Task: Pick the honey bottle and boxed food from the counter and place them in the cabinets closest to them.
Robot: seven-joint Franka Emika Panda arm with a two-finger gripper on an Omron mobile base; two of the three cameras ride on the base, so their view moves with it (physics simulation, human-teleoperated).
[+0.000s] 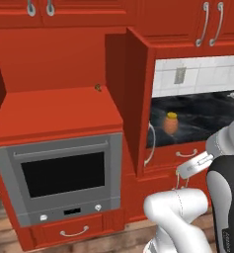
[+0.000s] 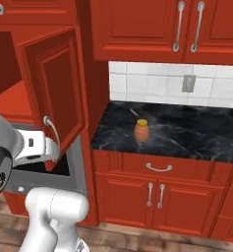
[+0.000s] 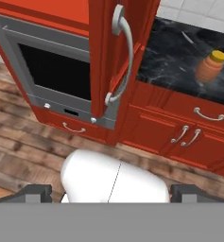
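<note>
The honey bottle (image 1: 170, 123) (image 2: 141, 131) (image 3: 210, 68), orange-brown with a yellow cap, stands upright on the black marble counter (image 1: 207, 116) (image 2: 191, 133) (image 3: 172, 56). Left of it a red cabinet stands open, its door (image 1: 138, 99) (image 2: 56, 83) (image 3: 104, 52) swung out toward me over a plain red shelf (image 1: 59, 111). My gripper (image 1: 181, 179) (image 3: 111, 194) hangs open and holds nothing. It is low in front of the drawers, near the open door's curved silver handle (image 3: 123, 56) and well short of the bottle. The boxed food is out of view.
A steel built-in oven (image 1: 64, 173) (image 3: 52, 71) sits under the open cabinet. Closed red wall cabinets (image 2: 152, 29) hang above the counter. Red drawers and doors with silver handles (image 2: 159, 168) run below it, down to the wooden floor (image 3: 23, 151).
</note>
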